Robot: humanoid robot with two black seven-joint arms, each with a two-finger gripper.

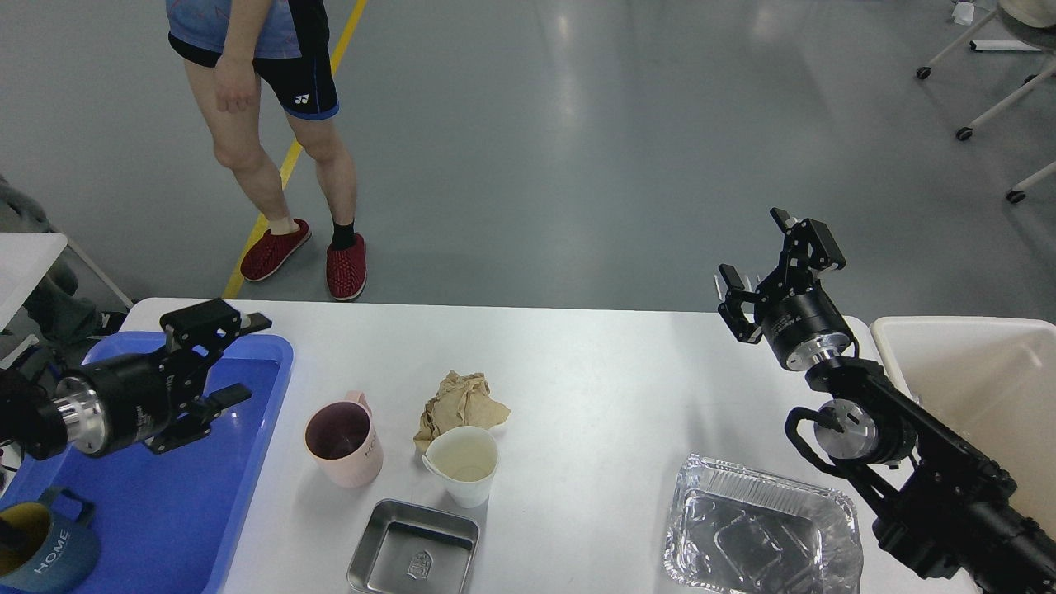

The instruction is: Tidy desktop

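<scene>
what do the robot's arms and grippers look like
Both arms are matte black with silver metal rings at the wrists. The left gripper and right gripper have black angular two-finger frames on round black bodies. A looped black cable runs beside the right wrist joint.

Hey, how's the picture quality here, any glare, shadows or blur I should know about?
Head view: overhead lights streak pale glare down the glossy grey floor; the crinkled silver foil tray glints; soft shadows lie beside the pink plastic cup on the matte white desktop; everything looks sharp, with no obvious blur.
</scene>
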